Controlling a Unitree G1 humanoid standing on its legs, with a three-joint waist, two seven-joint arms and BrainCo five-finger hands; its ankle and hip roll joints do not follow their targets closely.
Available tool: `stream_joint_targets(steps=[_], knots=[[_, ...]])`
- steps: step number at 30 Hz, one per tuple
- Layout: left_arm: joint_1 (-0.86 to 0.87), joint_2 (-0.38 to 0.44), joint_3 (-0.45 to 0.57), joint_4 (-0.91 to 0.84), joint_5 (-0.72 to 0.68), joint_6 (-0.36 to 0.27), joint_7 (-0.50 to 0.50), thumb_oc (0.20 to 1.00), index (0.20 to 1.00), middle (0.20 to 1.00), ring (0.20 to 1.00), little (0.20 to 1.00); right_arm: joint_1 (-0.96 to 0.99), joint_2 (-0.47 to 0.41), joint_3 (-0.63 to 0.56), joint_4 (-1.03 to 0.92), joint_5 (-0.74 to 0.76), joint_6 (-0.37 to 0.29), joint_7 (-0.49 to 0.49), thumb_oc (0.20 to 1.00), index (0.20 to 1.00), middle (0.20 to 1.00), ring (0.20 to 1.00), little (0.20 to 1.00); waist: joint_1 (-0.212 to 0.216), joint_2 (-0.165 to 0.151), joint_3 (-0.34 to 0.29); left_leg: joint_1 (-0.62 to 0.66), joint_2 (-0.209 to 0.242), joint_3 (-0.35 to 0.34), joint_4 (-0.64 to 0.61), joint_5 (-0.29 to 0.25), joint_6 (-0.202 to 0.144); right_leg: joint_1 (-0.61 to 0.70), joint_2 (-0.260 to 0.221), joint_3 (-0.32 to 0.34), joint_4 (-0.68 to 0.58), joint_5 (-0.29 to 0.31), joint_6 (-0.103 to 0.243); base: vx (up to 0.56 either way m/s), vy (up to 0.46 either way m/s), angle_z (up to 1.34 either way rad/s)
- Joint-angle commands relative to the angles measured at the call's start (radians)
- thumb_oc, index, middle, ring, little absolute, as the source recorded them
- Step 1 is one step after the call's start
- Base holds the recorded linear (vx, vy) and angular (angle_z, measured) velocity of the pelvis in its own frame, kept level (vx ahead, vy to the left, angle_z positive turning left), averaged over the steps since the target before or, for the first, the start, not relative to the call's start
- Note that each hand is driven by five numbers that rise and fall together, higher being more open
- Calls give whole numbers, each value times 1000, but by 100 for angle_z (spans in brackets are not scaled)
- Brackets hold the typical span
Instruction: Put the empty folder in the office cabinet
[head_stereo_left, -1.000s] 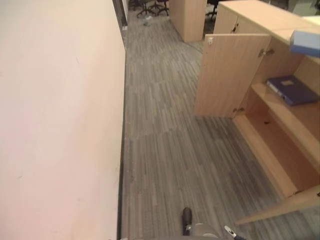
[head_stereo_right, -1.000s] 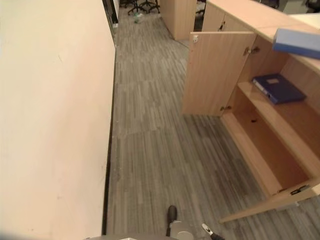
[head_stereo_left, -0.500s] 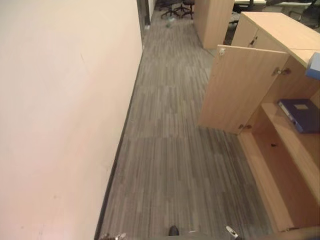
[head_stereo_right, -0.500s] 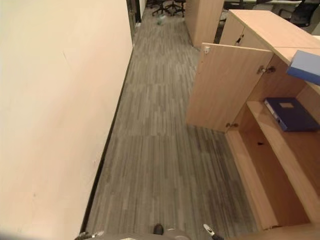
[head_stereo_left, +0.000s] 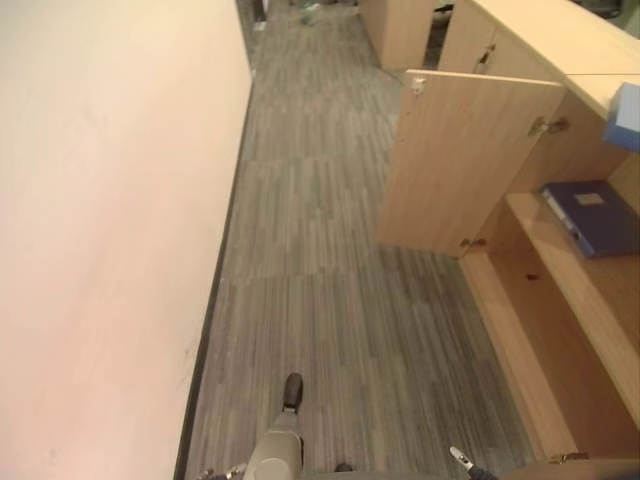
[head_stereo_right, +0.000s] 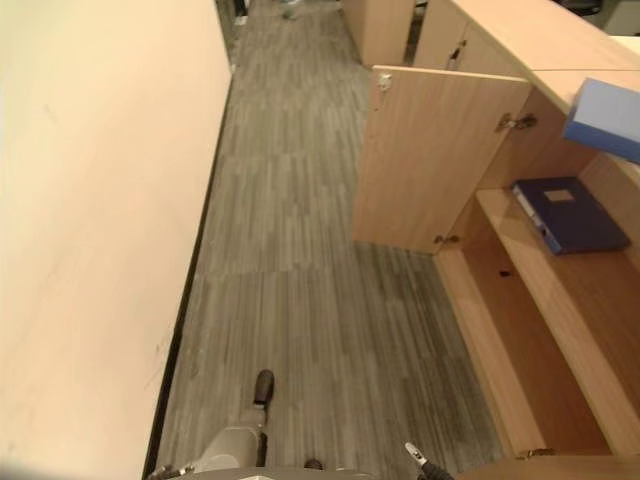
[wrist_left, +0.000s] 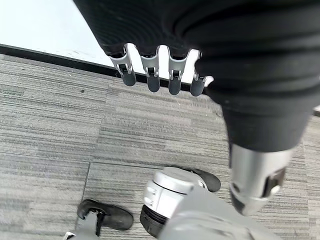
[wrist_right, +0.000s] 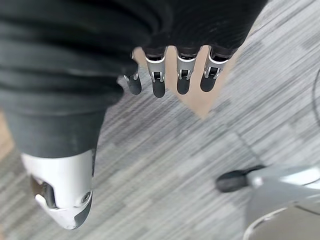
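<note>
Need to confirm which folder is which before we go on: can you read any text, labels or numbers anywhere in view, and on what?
No text can be read.
Dark blue folder on the cabinet shelf: a pale label on its cover, too small to read.
Light blue folder on the cabinet top: no print visible.
Open cabinet door, floor, wall: no signs or numbers.
Left hand and right hand: open, empty.

wall (head_stereo_left: 100, 200): cream, left | floor (head_stereo_left: 320, 300): grey striped carpet | office chairs (head_stereo_right: 290, 8): far end

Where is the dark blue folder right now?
The dark blue folder lies flat on the upper shelf inside the open cabinet, on the robot's right, just below a light blue box.
</note>
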Motion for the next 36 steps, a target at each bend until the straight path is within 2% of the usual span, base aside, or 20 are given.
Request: stream_joint_targets(steps=[1,2,3,7,9,10,12,13,15,17,18,19,20,22,25,26,27,29,33,36], knots=[[6,19,-17,-1,15,-11,-3,1000,1000,1000,1000,1000,73,-6,-35,11,-18,3,11,1000,1000,1000,1000,1000,6,45,-69,49,34,-2,6,2,-13,-70,-117,69,95,-44,96,169,149,-39],[6,19,-17,-1,15,-11,-3,1000,1000,1000,1000,1000,74,-6,-35,11,-18,3,11,1000,1000,1000,1000,1000,8,44,-69,50,33,0,6,2,-12,-69,-118,70,95,-45,96,328,316,-29],[7,21,-15,-3,16,-12,-4,1000,1000,1000,1000,1000,77,1,-35,14,-18,6,17,1000,1000,1000,1000,1000,9,38,-81,69,14,17,6,-14,4,-66,-147,76,93,-39,117,231,250,-21],[-1,32,-9,-12,12,-15,-2,1000,1000,1000,1000,1000,72,12,-33,10,-21,7,25,1000,1000,1000,1000,1000,14,33,-92,95,-17,40,7,-51,38,-89,-187,87,138,-28,148,185,249,-17],[-13,38,-12,-25,13,-16,2,1000,1000,1000,1000,1000,59,20,-26,-10,-23,6,30,1000,1000,1000,1000,1000,12,37,-91,125,-49,62,6,-90,67,-142,-229,83,239,8,183,153,302,-19],[-16,39,-14,-27,13,-16,1,1000,1000,1000,1000,1000,57,20,-25,-18,-21,6,31,1000,1000,1000,1000,1000,11,39,-90,135,-58,63,6,-99,74,-159,-242,79,280,22,188,126,257,-2],[-25,44,-17,-31,17,-12,-1,1000,1000,1000,1000,1000,51,20,-25,-36,-19,5,31,1000,1000,1000,1000,1000,3,44,-81,163,-84,64,6,-121,95,-213,-283,66,416,103,186,95,212,8],[-26,44,-17,-31,17,-12,-1,1000,1000,1000,1000,1000,51,21,-25,-37,-19,6,31,1000,1000,1000,1000,1000,4,43,-81,162,-86,65,6,-121,96,-216,-284,68,421,101,187,66,176,-1],[-26,48,-26,-33,29,-5,-8,1000,1000,1000,1000,1000,51,22,-20,-52,-19,2,27,1000,1000,1000,1000,1000,-7,58,-65,205,-107,65,6,-149,119,-267,-321,27,571,164,153,123,265,-7],[-21,51,-22,-29,37,0,-11,1000,1000,1000,1000,1000,53,23,-13,-52,-26,2,27,1000,1000,1000,1000,1000,-1,63,-60,234,-104,85,6,-175,125,-302,-355,-49,589,168,135,166,181,3],[-21,53,-22,-25,39,2,-12,1000,1000,1000,1000,1000,51,23,-11,-53,-27,2,27,1000,1000,1000,1000,1000,-1,61,-55,252,-104,84,6,-198,121,-310,-358,-73,578,136,139,163,38,-2],[-21,54,-22,-21,41,3,-13,1000,1000,1000,1000,1000,48,22,-10,-54,-27,3,27,1000,1000,1000,1000,1000,-4,68,-50,256,-97,85,6,-200,119,-325,-346,-98,546,121,136,73,7,-7],[-23,54,-22,-21,41,3,-14,1000,1000,1000,1000,1000,47,22,-11,-55,-27,3,27,1000,1000,1000,1000,1000,-4,73,-47,249,-91,89,6,-186,121,-326,-342,-111,537,135,123,109,-19,-19],[-15,52,-19,-9,43,10,-18,1000,1000,1000,1000,1000,37,23,-3,-65,-24,5,29,1000,1000,1000,1000,1000,-11,80,-18,289,-79,89,6,-212,111,-368,-305,-170,426,108,149,153,-50,-16],[-1,46,-9,7,50,16,-21,1000,1000,1000,1000,1000,29,21,2,-71,-26,7,31,1000,1000,1000,1000,1000,-23,71,7,323,-81,108,10,-218,103,-401,-269,-247,257,172,166,88,-53,-9],[-1,46,-9,7,50,16,-21,1000,1000,1000,1000,1000,29,21,2,-71,-26,7,31,1000,1000,1000,1000,1000,-23,72,9,324,-79,107,10,-218,102,-397,-267,-248,253,174,166,176,-91,-18],[8,43,1,15,58,19,-24,1000,1000,1000,1000,1000,28,20,5,-71,-30,8,31,1000,1000,1000,1000,1000,-21,64,7,349,-78,117,8,-242,91,-404,-248,-292,178,183,188,250,-116,-23],[17,42,12,19,61,21,-28,1000,1000,1000,1000,1000,27,19,6,-68,-35,8,33,1000,1000,1000,1000,1000,-11,56,3,364,-70,139,12,-257,84,-388,-246,-356,131,200,193,257,-148,-15],[27,39,17,24,74,22,-30,1000,1000,1000,1000,1000,38,17,3,-55,-36,6,31,1000,1000,1000,1000,1000,-12,46,-21,393,-62,151,11,-295,77,-344,-231,-357,100,193,180,232,-118,-2],[23,34,13,25,70,22,-30,1000,1000,1000,1000,1000,45,9,-9,-43,-12,3,25,1000,1000,1000,1000,1000,-27,48,-43,415,-19,169,32,-336,60,-348,-204,-333,135,154,160,303,-170,-1]])
